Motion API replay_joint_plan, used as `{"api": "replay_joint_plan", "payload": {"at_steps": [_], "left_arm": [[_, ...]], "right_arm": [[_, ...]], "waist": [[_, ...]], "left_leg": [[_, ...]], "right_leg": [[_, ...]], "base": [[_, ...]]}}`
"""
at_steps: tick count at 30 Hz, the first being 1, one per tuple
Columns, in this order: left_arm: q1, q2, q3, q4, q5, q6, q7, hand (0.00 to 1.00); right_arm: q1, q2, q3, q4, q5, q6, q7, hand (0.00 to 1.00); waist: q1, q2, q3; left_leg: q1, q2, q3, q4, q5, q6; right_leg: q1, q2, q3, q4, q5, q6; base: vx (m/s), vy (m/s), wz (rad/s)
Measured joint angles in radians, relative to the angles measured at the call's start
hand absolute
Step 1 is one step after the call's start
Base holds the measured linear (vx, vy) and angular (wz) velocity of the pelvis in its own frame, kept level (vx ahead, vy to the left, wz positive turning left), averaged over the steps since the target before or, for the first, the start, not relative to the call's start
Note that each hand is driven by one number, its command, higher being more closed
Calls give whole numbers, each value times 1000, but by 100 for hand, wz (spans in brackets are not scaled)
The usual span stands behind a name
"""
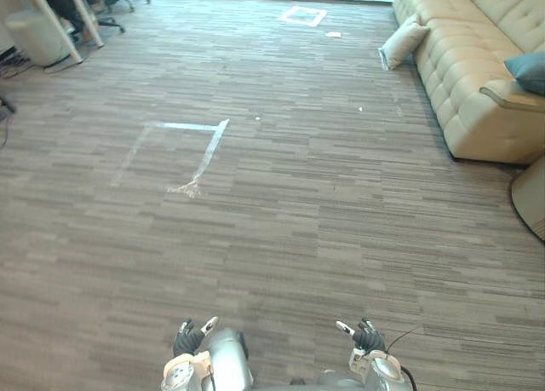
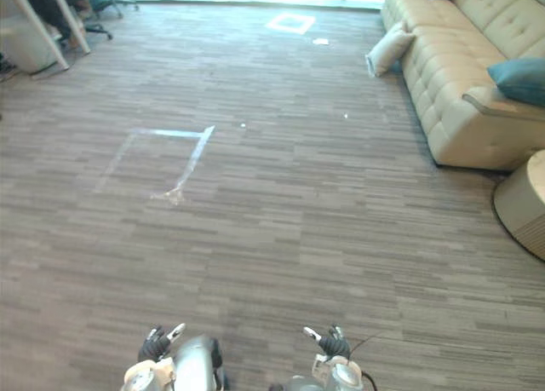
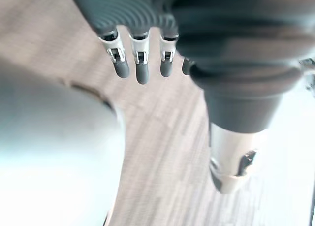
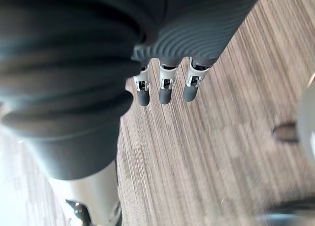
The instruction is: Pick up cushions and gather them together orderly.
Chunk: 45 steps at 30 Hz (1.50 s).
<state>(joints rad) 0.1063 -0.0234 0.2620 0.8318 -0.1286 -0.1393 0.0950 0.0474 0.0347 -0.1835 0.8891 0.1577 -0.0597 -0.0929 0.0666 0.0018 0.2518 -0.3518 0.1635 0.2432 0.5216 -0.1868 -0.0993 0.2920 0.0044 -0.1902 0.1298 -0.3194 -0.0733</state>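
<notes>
1. Cushion of cream fabric, rectangular [image 1: 402, 43], leans on the floor against the beige tufted leather sofa [image 1: 460, 76]. A teal fabric cushion [image 1: 528, 71] lies on the sofa by its near arm.
2. Left robot hand [image 1: 189, 336] hangs above the grey striped carpet floor [image 1: 298, 204], its fingers [image 3: 141, 63] straight and relaxed, holding nothing.
3. Right robot hand [image 1: 366, 333] is likewise loose and empty, well apart from both cushions.

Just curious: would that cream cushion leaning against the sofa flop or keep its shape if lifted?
Probably soft and light: the cream cushion looks plump and leans against the sofa. Gripped by one corner it would likely sag. Pushed, it may tip flat onto the carpet rather than roll.
</notes>
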Motion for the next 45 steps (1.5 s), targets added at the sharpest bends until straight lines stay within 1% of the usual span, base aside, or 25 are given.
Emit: {"api": "replay_joint_plan", "payload": {"at_steps": [1, 3, 4, 6, 7, 8, 11, 14, 16, 18, 20, 23, 24, 25, 27, 29, 32, 34, 35, 36, 38, 39, 41, 43, 45], "left_arm": [[6, -2, -3, -2, -6, -6, 3, 0], [5, 2, -5, -2, -21, -8, 5, 0], [2, 26, -7, 0, -21, -5, 5, 0], [0, 43, -15, 15, -21, -3, 10, 0], [-11, 64, -35, 34, -21, -1, 10, 0], [-20, 80, -49, 65, -19, 7, 11, 0], [-23, 77, -78, 93, -9, 19, 11, 0], [-45, 78, -131, 136, -3, 18, 7, 0], [-59, 76, -165, 166, 12, 21, 3, 0], [-58, 76, -172, 178, 29, 21, -3, 0], [-50, 53, -160, 183, 41, 23, -5, 0], [-36, 8, -116, 179, 60, 21, -12, 0], [-33, 1, -92, 179, 65, 21, -12, 0], [-32, -9, -55, 168, 67, 22, -12, 0], [-28, -15, 0, 115, 66, 22, -12, 0], [-12, 5, 6, 66, 58, 17, -11, 0], [6, 11, 21, 18, 31, 12, -11, 0], [5, 3, 21, 1, 19, 6, -9, 0], [7, -2, 22, 2, 12, -5, -5, 0], [8, -4, 18, 3, 0, -6, -2, 0], [4, 29, 3, 10, 1, -2, 0, 0], [2, 42, 1, 20, -4, -3, 0, 0], [-19, 75, -17, 64, -3, 1, 4, 0], [-39, 81, -26, 106, 1, 23, 12, 0], [-32, 75, -42, 121, 6, 23, 14, 0]], "right_arm": [[0, 3, 1, 4, 0, -1, -3, 0], [5, 10, 9, 34, 0, 0, -7, 0], [9, 27, 19, 34, -1, 1, -5, 0], [26, 35, -2, 34, -2, 0, -5, 0], [32, 32, -14, 30, -3, -2, -5, 0], [31, 24, -22, 28, -3, -9, -5, 0], [43, 5, -21, -6, -8, -18, 1, 0], [40, -13, -39, -10, -8, -32, 4, 0], [42, -38, -56, 3, 3, -30, 7, 0], [44, -47, -83, 0, 0, -30, 3, 0], [51, -65, -96, 0, -1, -27, 4, 0], [41, -72, -128, -16, 0, -27, 6, 0], [41, -75, -131, -19, 0, -26, 6, 0], [38, -78, -129, -33, 1, -20, 4, 0], [34, -62, -111, -29, 2, -10, 4, 0], [34, -42, -82, -12, 3, -9, 2, 0], [37, -35, -42, -5, 3, -6, 0, 0], [36, -31, -31, -4, 2, -1, -5, 0], [34, -34, -31, 5, 0, -1, -6, 0], [34, -35, -27, 27, -3, -1, -7, 0], [19, -6, -29, 61, -4, 1, -9, 0], [22, 11, -48, 65, -4, -1, -9, 0], [27, 23, -66, 67, -5, -1, -8, 0], [32, 7, -69, 64, -11, -2, -5, 0], [48, -10, -69, 37, -30, -9, -5, 0]], "waist": [[2, 5, -6], [19, -4, -28], [20, -49, -45], [20, -77, -53], [14, -94, -53], [-2, -101, -52], [-18, -71, -52], [-41, -57, -53], [-78, -41, -49], [-90, -41, -47], [-103, -11, -47], [-105, 38, -46], [-107, 60, -45], [-104, 77, -38], [-87, 80, -10], [-59, 30, -3], [-34, 5, -17], [-8, -1, -16], [-1, 1, -18], [2, 1, -22], [1, -50, -55], [-3, -77, -61], [-13, -112, -60], [-18, -99, -50], [-22, -76, -50]], "left_leg": [[-9, -22, -5, -152, 47, 0], [-15, -36, -4, -132, 193, 63], [-13, -58, 20, -83, 131, 96], [41, -79, 52, -25, 37, 125], [109, -104, 65, -22, -23, 130], [179, -125, 64, -27, -67, 132], [409, -137, 63, -145, -132, 135], [557, -135, 31, -286, -131, 126], [641, -123, -2, -357, -131, 126], [727, -123, -11, -412, -132, 125], [805, -96, -44, -409, -130, 112], [782, -59, -97, -237, -14, 23], [715, -33, -114, -59, 44, -11], [572, 12, -159, 248, 153, -84], [375, 69, -163, 653, 102, -74], [222, 77, -109, 702, 21, -10], [26, 83, 0, 431, -46, 17], [-12, 40, 40, 113, -21, 22], [-12, 4, 39, -92, 40, 25], [-15, -13, 19, -131, 149, 48], [-3, -64, 35, -85, 141, 99], [9, -83, 52, -44, 83, 133], [98, -132, 58, -21, -19, 148], [232, -158, 45, -54, -85, 153], [384, -157, 43, -143, -122, 146]], "right_leg": [[39, -12, 33, -22, -23, 24], [79, -42, 95, -27, -47, 50], [56, -97, 115, 44, -34, 62], [-29, -147, 153, 314, 18, 122], [-134, -181, 182, 606, 125, 184], [-211, -208, 172, 813, 159, 219], [-387, -244, 41, 1002, 114, 146], [-551, -225, -88, 866, 51, 107], [-624, -187, -153, 573, 73, 89], [-656, -152, -192, 225, 212, 78], [-640, -122, -165, 241, 369, -24], [-647, -127, -168, 450, 165, -32], [-614, -111, -170, 455, 123, -31], [-551, -79, -167, 420, 86, -38], [-381, -19, -154, 329, 48, -47], [-219, -14, -130, 214, 28, -29], [-65, -20, -104, 65, 20, 6], [25, -51, -76, 12, -3, 45], [67, -65, -57, -7, -15, 66], [95, -73, -39, -7, -21, 74], [75, -145, 4, 72, -3, 66], [14, -190, 43, 238, 39, 124], [-133, -249, 122, 643, 203, 180], [-240, -275, 107, 917, 214, 184], [-348, -263, 66, 1020, 163, 147]], "base": [[708, 330, -93], [739, 360, -95], [774, 344, -62], [819, 387, -32], [701, 345, -5], [835, 348, 1], [680, 187, -5], [538, 61, 38], [698, -28, 67], [743, -134, 57], [835, -167, 34], [857, -239, 3], [749, -196, -17], [866, -173, -26], [756, -108, -30], [619, -91, -25], [673, -25, -34], [673, 135, -48], [768, 216, -51], [938, 304, -62], [797, 298, -35], [807, 333, -1], [762, 309, 16], [690, 200, 11], [715, 160, -8]]}}
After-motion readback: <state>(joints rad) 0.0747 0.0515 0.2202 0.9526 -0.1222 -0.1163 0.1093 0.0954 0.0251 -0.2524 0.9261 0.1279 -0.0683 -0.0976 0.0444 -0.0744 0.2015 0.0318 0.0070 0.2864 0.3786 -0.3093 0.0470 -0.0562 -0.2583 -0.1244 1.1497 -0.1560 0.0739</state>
